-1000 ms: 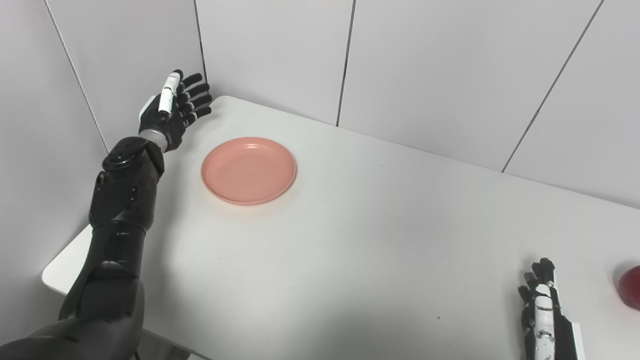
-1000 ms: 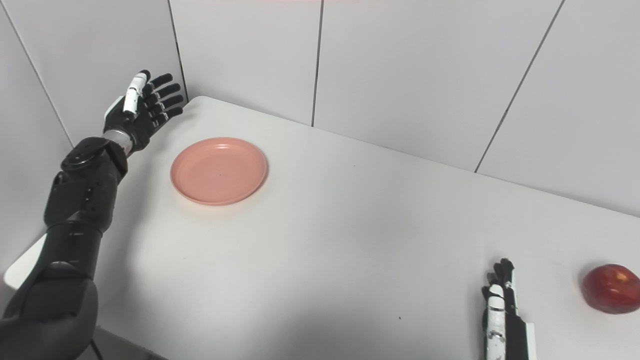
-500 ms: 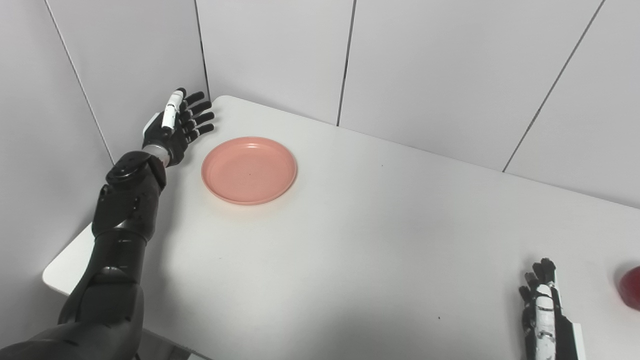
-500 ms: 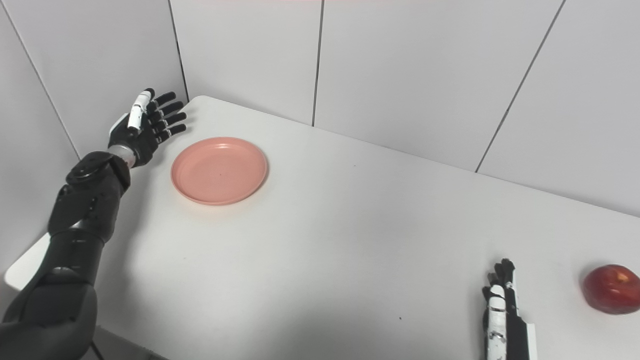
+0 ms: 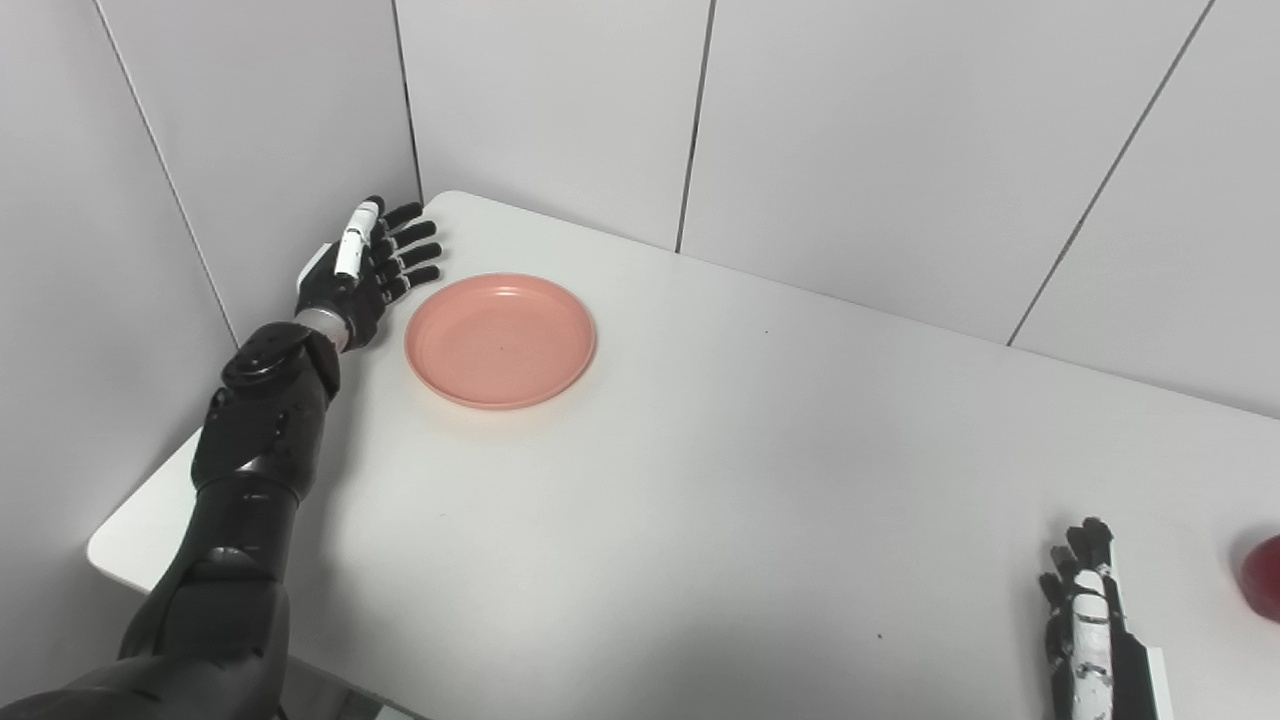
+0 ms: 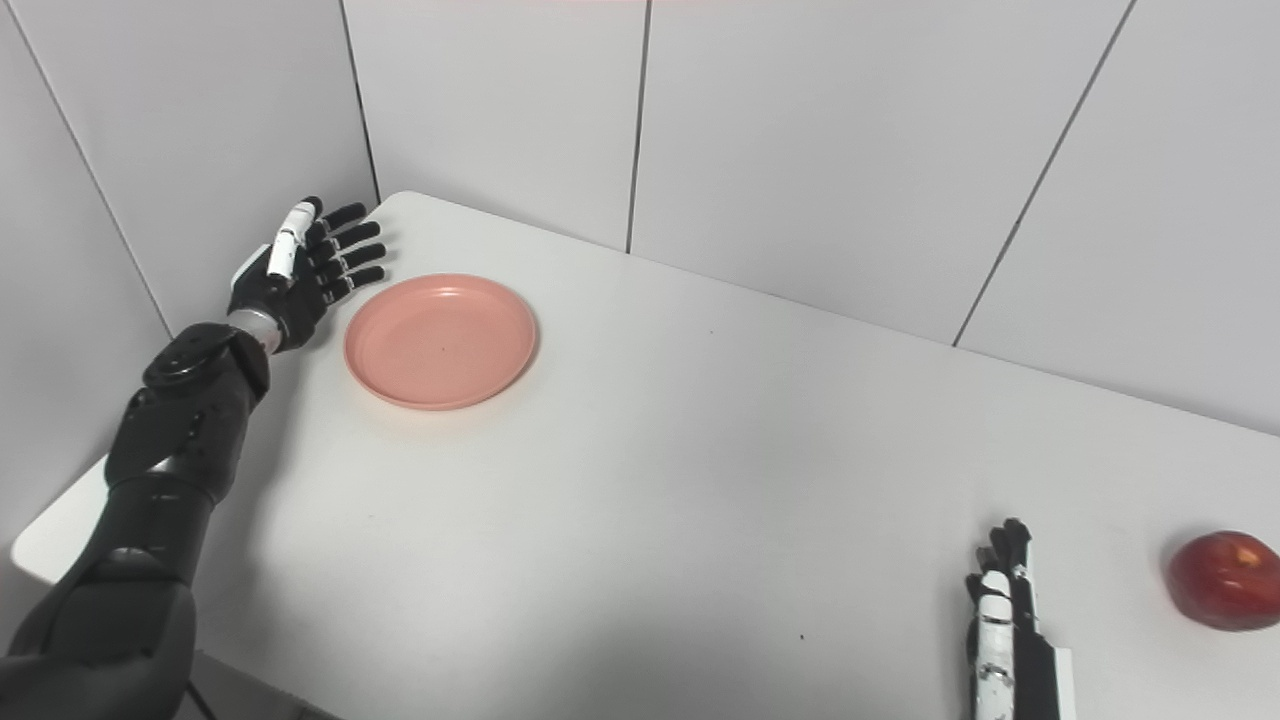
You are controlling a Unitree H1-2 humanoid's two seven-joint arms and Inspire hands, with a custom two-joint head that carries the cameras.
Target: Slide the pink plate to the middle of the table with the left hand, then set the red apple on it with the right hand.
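Observation:
The pink plate (image 5: 500, 339) lies flat on the white table (image 5: 720, 470), toward its far left corner. My left hand (image 5: 367, 270) is open, fingers spread, just left of the plate's rim and not touching it. The red apple (image 6: 1225, 581) rests near the table's right side; in the left eye view only its edge (image 5: 1265, 591) shows. My right hand (image 6: 1005, 630) lies open at the bottom right, fingers straight, a short way left of the apple.
White wall panels (image 5: 560, 100) close in the table at the back and left, right beside my left hand. The table's near-left corner (image 5: 110, 545) is rounded.
My left hand has come down and to the right, from high near the wall corner to beside the plate's left rim. The plate, the apple and the right hand have stayed put.

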